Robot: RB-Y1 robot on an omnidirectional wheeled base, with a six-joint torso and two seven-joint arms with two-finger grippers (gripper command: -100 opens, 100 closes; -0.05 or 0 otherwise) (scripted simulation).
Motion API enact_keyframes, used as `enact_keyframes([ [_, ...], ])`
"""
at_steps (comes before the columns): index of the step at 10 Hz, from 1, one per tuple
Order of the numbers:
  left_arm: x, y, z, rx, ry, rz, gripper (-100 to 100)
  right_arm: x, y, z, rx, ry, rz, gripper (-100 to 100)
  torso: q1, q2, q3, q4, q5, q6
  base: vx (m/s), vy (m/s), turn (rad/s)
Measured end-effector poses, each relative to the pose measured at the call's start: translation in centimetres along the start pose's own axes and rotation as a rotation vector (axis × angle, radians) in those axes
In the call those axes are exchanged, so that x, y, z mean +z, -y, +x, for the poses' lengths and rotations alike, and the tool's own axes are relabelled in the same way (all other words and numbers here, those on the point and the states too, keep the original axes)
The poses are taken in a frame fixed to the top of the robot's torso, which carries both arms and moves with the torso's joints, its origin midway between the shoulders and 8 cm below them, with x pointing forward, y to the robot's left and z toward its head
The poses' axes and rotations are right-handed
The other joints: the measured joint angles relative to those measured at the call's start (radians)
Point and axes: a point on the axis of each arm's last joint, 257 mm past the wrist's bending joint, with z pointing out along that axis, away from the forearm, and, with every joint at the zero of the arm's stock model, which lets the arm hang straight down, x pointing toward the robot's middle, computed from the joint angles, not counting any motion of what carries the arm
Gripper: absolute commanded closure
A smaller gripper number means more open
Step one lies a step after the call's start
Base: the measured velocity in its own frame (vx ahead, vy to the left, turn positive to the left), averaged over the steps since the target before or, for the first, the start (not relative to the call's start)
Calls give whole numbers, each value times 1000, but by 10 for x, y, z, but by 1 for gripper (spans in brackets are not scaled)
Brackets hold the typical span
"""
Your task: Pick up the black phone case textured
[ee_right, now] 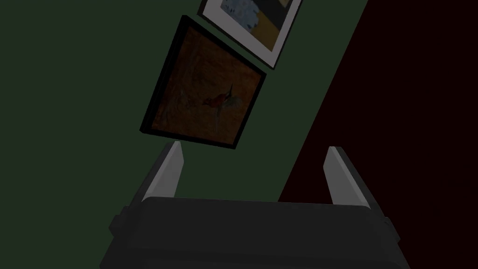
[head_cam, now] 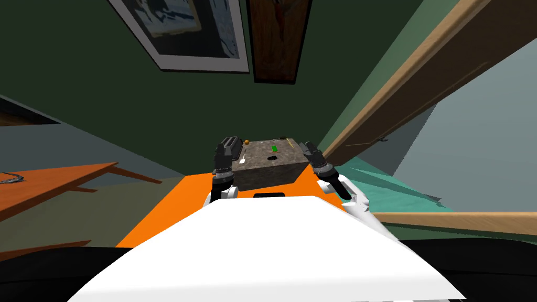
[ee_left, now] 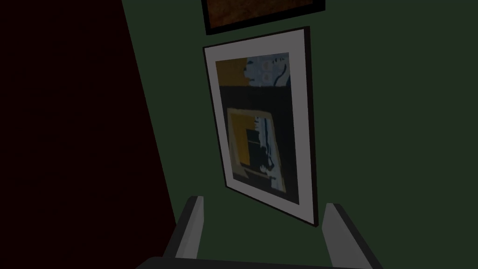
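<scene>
Left gripper (ee_left: 263, 208), stone block (head_cam: 267, 169), case (head_cam: 272, 157), axis unclear

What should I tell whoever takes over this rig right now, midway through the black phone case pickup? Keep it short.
Left end effector: open, empty, beside the left side of the stone-patterned block.
Right end effector: open, empty, beside the block's right side.
Things: a small dark item lies near the middle of the block's top. It is likely the phone case, but too small to be sure. A green item lies just beyond it, and an orange ball sits near the far left corner.
Done: nothing grasped yet.
Left: bring an arm down over the dark item, grip it and lift it.
</scene>
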Motion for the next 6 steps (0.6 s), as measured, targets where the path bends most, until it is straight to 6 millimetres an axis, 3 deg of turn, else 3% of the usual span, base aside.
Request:
enact_keyframes([
  [6,0,0,0,0,0,0,0,-27,33,27,-78,-234,65,-100,2,0,0,0,0,0,9,-47,156],
])
